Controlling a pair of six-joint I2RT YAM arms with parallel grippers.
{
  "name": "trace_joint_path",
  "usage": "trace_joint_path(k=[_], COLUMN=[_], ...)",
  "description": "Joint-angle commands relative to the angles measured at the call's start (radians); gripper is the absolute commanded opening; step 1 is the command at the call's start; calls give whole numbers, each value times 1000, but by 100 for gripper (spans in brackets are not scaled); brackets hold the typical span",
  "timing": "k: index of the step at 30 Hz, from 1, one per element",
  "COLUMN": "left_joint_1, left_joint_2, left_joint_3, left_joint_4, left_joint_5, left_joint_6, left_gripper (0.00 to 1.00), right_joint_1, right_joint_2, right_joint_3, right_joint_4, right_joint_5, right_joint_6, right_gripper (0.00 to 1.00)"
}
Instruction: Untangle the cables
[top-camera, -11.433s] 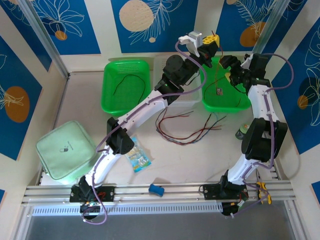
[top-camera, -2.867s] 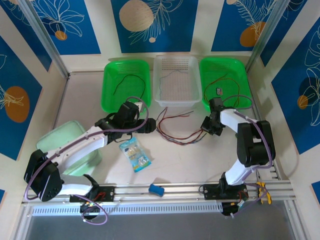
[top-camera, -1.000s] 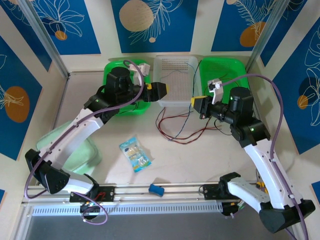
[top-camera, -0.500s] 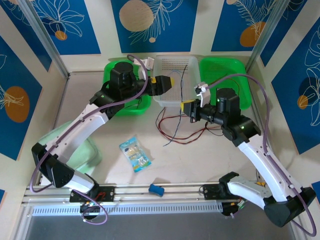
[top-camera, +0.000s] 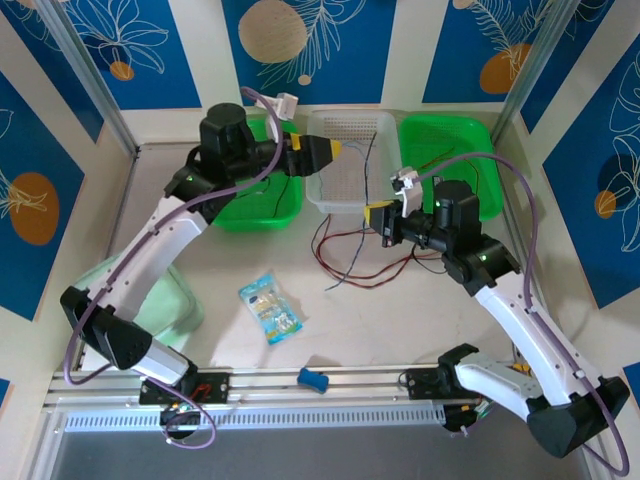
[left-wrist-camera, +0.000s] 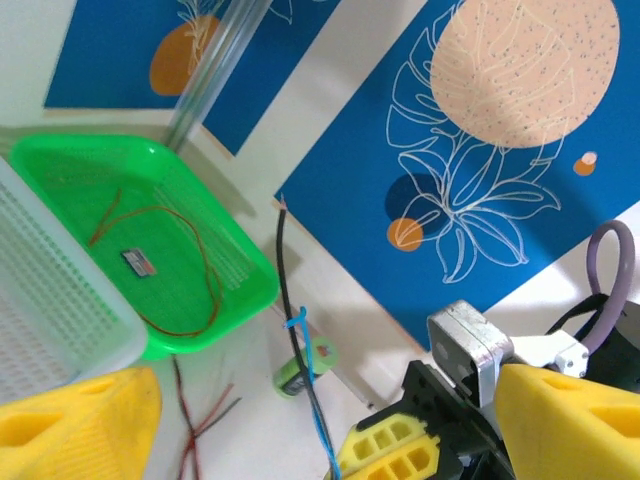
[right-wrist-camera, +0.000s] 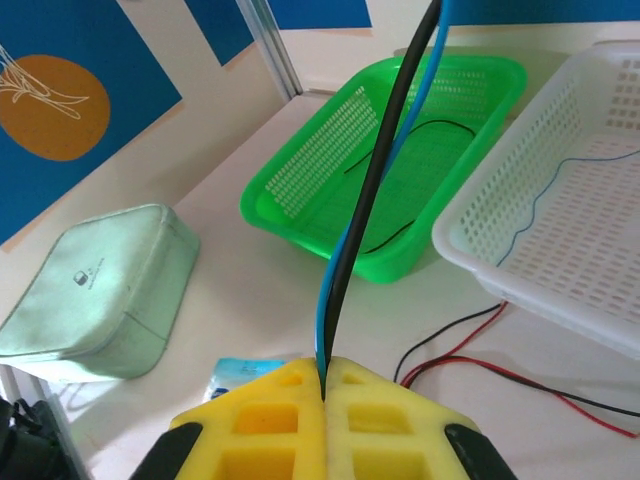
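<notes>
Raised off the desk (top-camera: 420, 320) since a few seconds back, when every strand lay flat, a black and blue pair (right-wrist-camera: 324, 350) of the cables (top-camera: 317, 245) now stands up from the right tool (top-camera: 372, 214). Its upper end is over the white basket (top-camera: 340, 200) and its tail hangs to the desk. The other cables, red and black, lie in a loose tangle on the desk just before that basket. One thin blue strand lies in the white basket, a black one in the left green basket (top-camera: 270, 205), and a red one in the right green basket (top-camera: 430, 140).

The desk is pale, matte and flat, with a metal rail (top-camera: 360, 385) along its near edge. White walls carry blue panels (top-camera: 305, 50) printed with white leaf outlines and peach discs. All three baskets are perforated plastic with rounded corners. A soft pale-green pouch (right-wrist-camera: 90, 290) and a crinkled packet (top-camera: 270, 308) lie nearer the rail.

Both tools have blocky yellow fingers (right-wrist-camera: 260, 420). The right tool's are pressed tight together on the pair. The left tool (top-camera: 338, 150) gapes wide with nothing between its fingers, up at the white basket's left rim, apart from the pair.
</notes>
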Motion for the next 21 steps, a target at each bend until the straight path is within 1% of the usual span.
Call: trace_joint_path(k=[1, 4, 7, 15, 19, 21], left_joint_1=[34, 40, 39, 28, 28, 28], left_joint_2=[32, 89, 134, 164, 170, 171], left_joint_3=[118, 216, 267, 266, 268, 272], left_joint_4=[-165, -253, -285, -281, -289, -295], left_joint_5=[57, 89, 108, 140, 153, 158], left_joint_6=[154, 197, 195, 166, 160, 157], left_gripper=[87, 86, 83, 75, 68, 64], right_joint_1=[-21, -21, -21, 0, 23, 24], right_joint_2=[-38, -57, -55, 9, 59, 71], right_joint_3=[-25, -53, -64, -44, 1, 3], right_joint_4=[29, 51, 60, 70, 22, 37], right_joint_5=[-69, -106, -139, -239, -231, -238], right_joint_6=[-98, -185, -259, -386, -458, -473], right_gripper=[0, 0, 0, 0, 0, 0])
